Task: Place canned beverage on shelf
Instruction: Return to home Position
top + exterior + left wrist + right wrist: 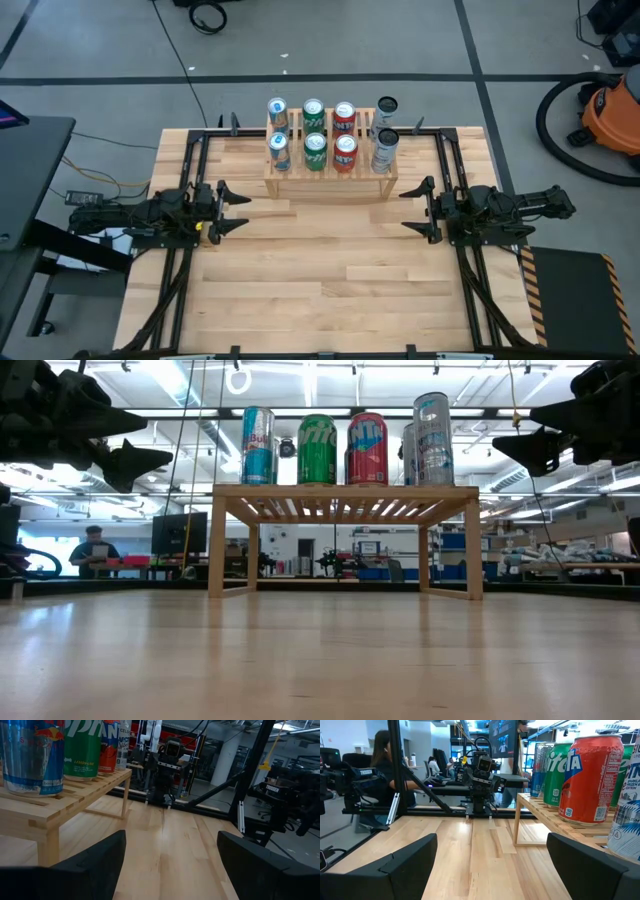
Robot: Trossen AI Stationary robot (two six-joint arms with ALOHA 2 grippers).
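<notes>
The job looked essentially finished: eight cans (316,151) stood on the shelf (330,185) at the middle of the tabletop's (320,290) far edge, in two rows of four, each front can matched in colour by the one behind it. No can lay loose on the tabletop, so nothing seemed left but for the arms to park. The left end effector (245,211) sat near the left edge and the right end effector (405,211) near the right edge, both with fingers spread and holding nothing, both well apart from the shelf. Only the high view showed all eight cans. In the low view the front cans hid most of the back ones, but that view showed the shelf's legs and the open space beneath it. The right wrist view alone showed a seated person (379,767) beyond the tabletop.
</notes>
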